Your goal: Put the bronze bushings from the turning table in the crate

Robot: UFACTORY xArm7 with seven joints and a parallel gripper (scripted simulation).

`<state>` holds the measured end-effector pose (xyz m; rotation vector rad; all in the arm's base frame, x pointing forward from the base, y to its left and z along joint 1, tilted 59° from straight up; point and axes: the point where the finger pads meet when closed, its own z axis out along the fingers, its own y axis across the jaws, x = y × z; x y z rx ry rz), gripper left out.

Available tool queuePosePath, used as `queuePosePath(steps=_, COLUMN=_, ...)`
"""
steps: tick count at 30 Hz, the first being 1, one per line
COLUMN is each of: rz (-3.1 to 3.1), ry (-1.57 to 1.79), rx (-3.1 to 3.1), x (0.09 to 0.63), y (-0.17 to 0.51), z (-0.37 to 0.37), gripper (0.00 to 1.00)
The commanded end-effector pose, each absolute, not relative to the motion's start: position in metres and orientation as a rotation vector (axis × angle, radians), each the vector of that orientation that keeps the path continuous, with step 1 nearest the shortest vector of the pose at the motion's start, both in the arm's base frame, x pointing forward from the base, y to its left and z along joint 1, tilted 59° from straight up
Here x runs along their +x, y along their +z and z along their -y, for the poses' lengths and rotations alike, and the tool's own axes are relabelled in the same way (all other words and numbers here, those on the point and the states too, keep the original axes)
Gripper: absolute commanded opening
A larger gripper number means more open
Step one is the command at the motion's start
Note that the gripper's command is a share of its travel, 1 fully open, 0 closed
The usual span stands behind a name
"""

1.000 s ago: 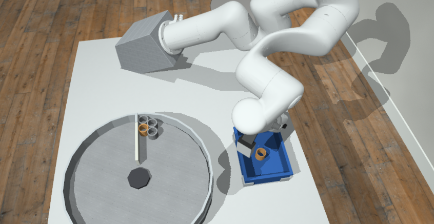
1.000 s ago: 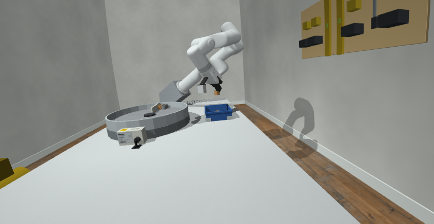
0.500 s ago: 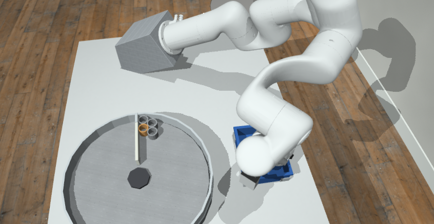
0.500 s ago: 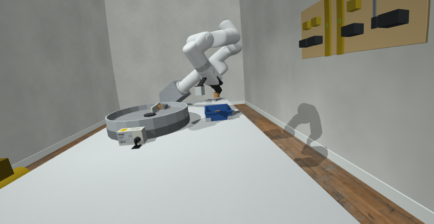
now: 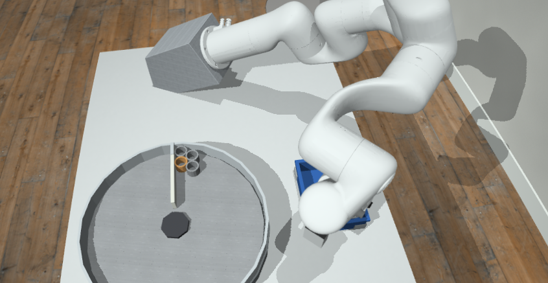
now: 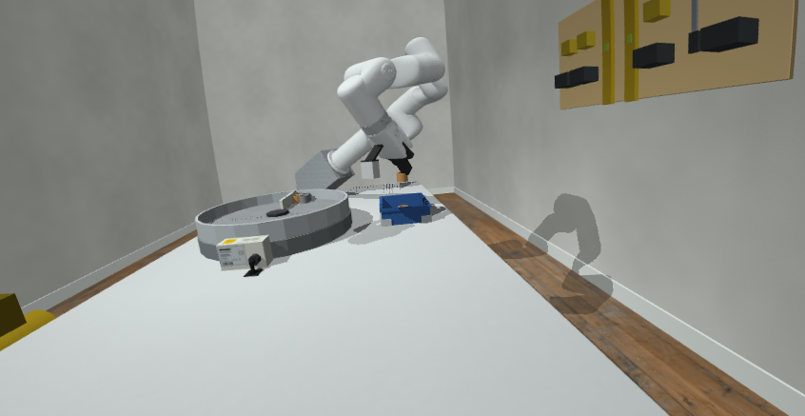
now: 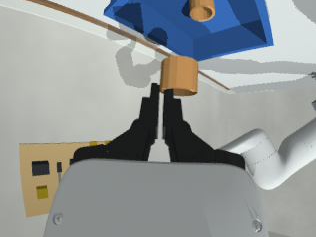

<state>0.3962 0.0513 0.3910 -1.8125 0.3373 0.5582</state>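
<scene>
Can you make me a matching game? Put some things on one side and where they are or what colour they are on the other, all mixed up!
Things:
1. crate
2. steel bushings
3. highest bronze bushing
4. middle disc

Clues:
A. huddled beside the bar on the turning table
B. pinched by its wall in the shut fingers
C. blue, with another bronze bushing inside
D. black

Pairs: 1-C, 2-A, 3-B, 4-D
</scene>
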Motion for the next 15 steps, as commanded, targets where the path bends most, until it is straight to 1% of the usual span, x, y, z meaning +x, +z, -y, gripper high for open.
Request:
queuePosePath(steps=1, rz=-0.339, ry=0.554, rx=-1.813, x=0.399, y=0.389, z=-0.054, gripper=0.00)
queuePosePath(steps=15, rz=-0.339, ry=0.554, rx=-1.813, x=0.422, y=0.359, z=-0.097, gripper=0.00)
